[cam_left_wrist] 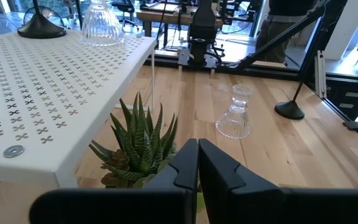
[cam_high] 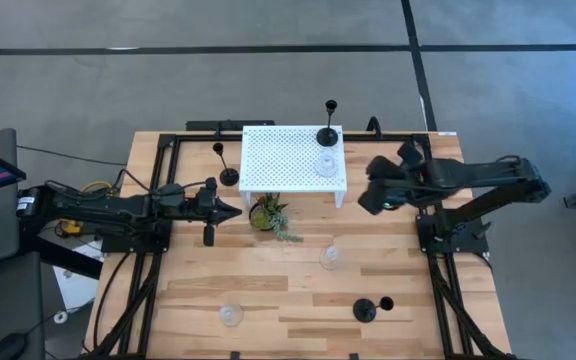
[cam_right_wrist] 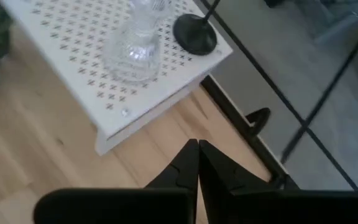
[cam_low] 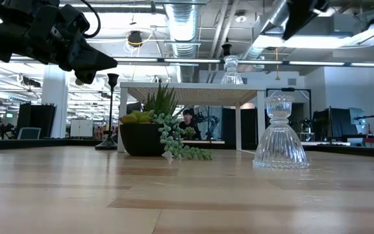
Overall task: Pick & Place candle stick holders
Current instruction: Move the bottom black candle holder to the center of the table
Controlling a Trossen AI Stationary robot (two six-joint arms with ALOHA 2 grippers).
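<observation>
Nearest the front edge of the desk (cam_high: pixel 268 300) stands one glass holder (cam_high: pixel 231 315), and to its right a black holder (cam_high: pixel 365 310) with its base on the wood, a little right of the middle. A little farther in, near the middle, stands a second glass holder (cam_high: pixel 330 257); in the low view it (cam_low: pixel 280 133) is upright, flared base down.

Farther back sits the plant (cam_high: pixel 268 215), just in front of the white stand (cam_high: pixel 293 160). The left claw (cam_high: pixel 230 209) hangs above the desk just left of the plant, its fingers pressed together with nothing between them; its wrist view shows the closed tips (cam_left_wrist: pixel 197 165) over the plant's leaves (cam_left_wrist: pixel 140 140). The right claw (cam_high: pixel 371 200) hovers to the right of the stand, also closed and empty, its tips (cam_right_wrist: pixel 196 163) meeting above bare wood by the stand's corner.

On the stand's right part stand a third glass holder (cam_high: pixel 324 166) and, behind it, a tall black holder (cam_high: pixel 327 135), near each other. A third black holder (cam_high: pixel 228 175) stands on the desk just left of the stand, toward the back.
</observation>
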